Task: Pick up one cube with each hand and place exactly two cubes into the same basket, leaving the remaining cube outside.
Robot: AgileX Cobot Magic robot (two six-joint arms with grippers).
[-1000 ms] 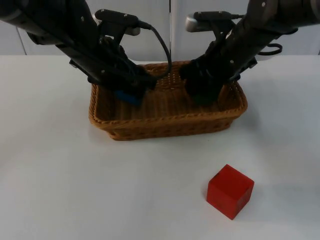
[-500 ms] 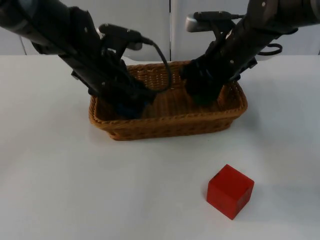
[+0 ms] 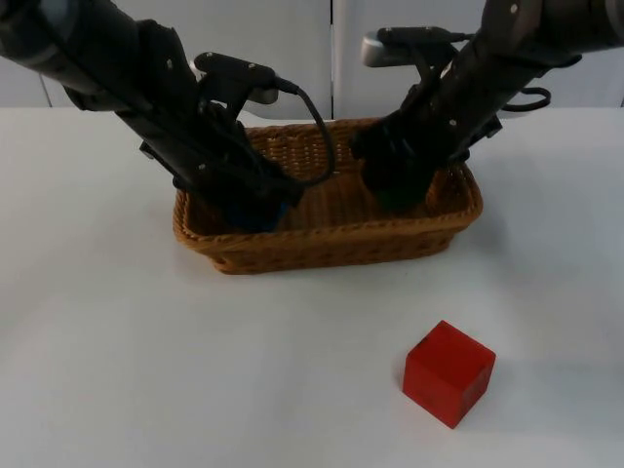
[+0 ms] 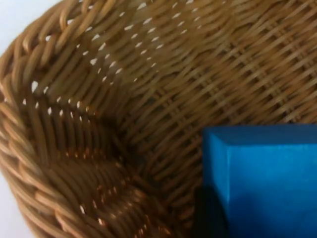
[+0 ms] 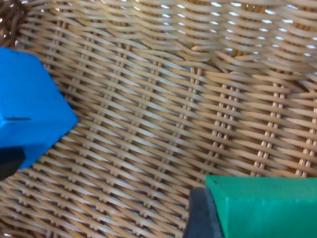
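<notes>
Right now you have both arms reaching down into the wicker basket point(image 3: 327, 229) at the back of the white table point(image 3: 146, 370). Your left gripper point(image 3: 255, 207) sits low at the basket's left end, clamped on the blue cube point(image 4: 262, 178). Your right gripper point(image 3: 395, 190) is at the right end, closed around the green cube point(image 5: 262, 206) just above the woven floor. Your red cube point(image 3: 448, 372) lies outside, well apart on the table.

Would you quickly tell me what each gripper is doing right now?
Left gripper: in the basket, shut on blue cube.
Right gripper: in the basket, shut on green cube.
</notes>
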